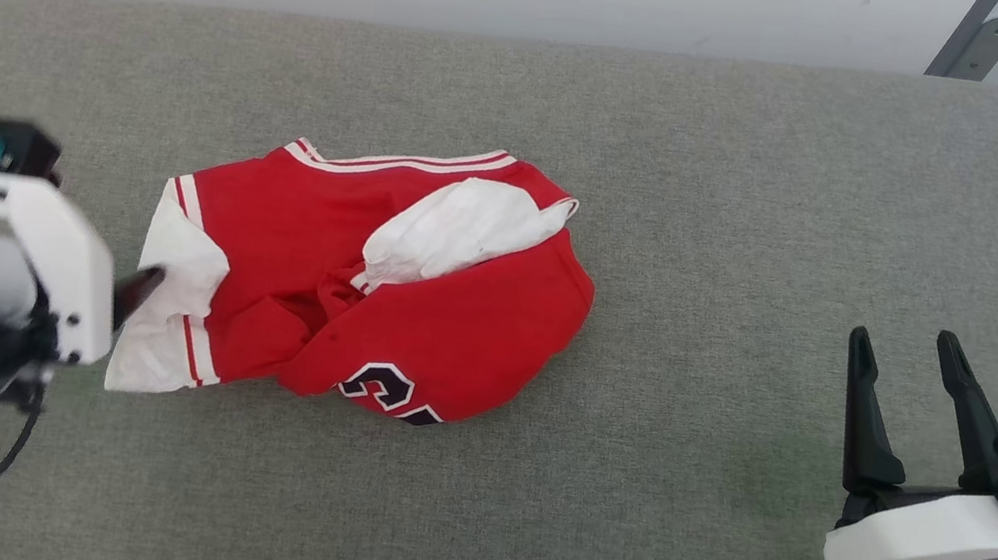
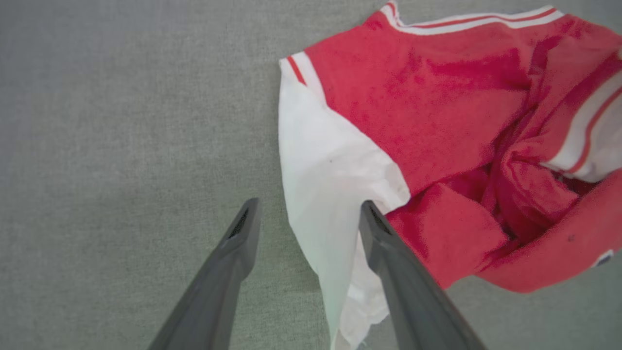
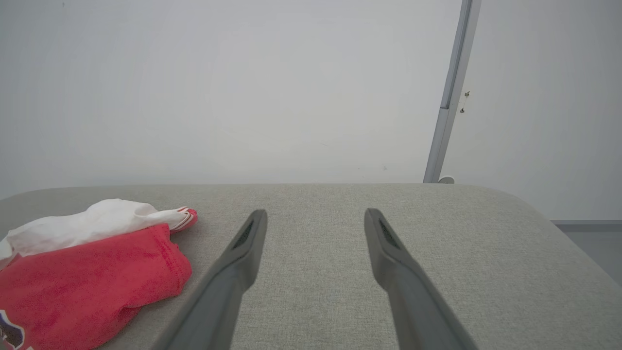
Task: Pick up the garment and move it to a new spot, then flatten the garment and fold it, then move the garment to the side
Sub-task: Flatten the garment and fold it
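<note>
Left gripper: rises from the bottom edge of the left wrist view, two long dark fingers spread wide, clamped on nothing. Straddles the edge of a white short sleeve, with the right-hand finger over the white cloth and the left-hand finger over bare grey upholstery. Cannot tell whether finger and cloth touch. Shows in the head view at the lower left, as a white housing with one dark fingertip at the sleeve's left edge.

The garment, a crumpled red cotton T-shirt with white short sleeves and red-and-white striped trim: lies just left of centre in the head view, bunched into a rounded heap. Carries its second white sleeve folded over the top, right of the heap's middle, and part of a black-and-white block print at its lower edge. Rests on a wide grey fabric-covered surface with rounded corners.

Right gripper: sits at the lower right of the head view, fingers parted and pointing up the frame, holding nothing, well apart from the garment.

Beyond the surface, in the right wrist view: a plain white wall and a slim grey metal post at the upper right.
</note>
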Motion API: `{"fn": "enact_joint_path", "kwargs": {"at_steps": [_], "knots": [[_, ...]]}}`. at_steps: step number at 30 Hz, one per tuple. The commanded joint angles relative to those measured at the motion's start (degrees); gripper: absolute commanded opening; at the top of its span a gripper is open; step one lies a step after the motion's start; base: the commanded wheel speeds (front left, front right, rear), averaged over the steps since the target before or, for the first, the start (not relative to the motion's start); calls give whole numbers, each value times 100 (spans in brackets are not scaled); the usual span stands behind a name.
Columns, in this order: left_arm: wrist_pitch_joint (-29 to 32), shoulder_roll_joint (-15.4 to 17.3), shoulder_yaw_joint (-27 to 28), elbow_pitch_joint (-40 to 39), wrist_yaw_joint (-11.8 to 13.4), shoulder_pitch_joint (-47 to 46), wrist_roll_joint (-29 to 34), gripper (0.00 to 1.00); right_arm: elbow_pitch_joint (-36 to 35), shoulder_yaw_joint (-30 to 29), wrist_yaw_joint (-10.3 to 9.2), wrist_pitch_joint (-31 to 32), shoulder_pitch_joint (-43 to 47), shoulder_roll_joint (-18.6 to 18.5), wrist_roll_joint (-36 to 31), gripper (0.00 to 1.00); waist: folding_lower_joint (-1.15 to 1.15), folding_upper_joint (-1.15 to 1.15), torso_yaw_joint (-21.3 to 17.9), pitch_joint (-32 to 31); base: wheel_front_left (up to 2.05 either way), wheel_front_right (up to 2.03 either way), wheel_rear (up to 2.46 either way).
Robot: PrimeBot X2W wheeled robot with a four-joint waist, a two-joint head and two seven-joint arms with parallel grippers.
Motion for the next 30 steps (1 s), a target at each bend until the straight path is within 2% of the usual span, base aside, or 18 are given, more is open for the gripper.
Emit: {"fn": "enact_joint_path", "kwargs": {"at_steps": [1,6,10,20,26,30], "knots": [[40,-7,-47,-118,-22,-176,109,100,-35,-6,1,9,-43,3,28,100,0,0,-2,-7,0,0,0],[393,-16,-214,-428,23,-538,314,100,-35,-13,1,0,-53,17,36,100,0,0,-24,-7,0,0,0],[738,-95,-391,-484,-60,-817,460,100,-61,21,1,-5,-112,31,52,100,0,0,-75,63,0,0,0],[1288,-651,-626,-254,-366,-1419,476,100,-42,117,1,-38,-178,23,106,100,0,0,-274,135,0,0,0],[1688,-964,-803,-233,-368,-1444,373,100,-34,125,1,-45,-111,21,102,100,0,0,-379,106,0,0,0],[1692,-1120,-956,-135,-453,-1273,413,100,-37,146,1,-34,-119,36,124,100,0,0,-441,146,0,0,0]]}}
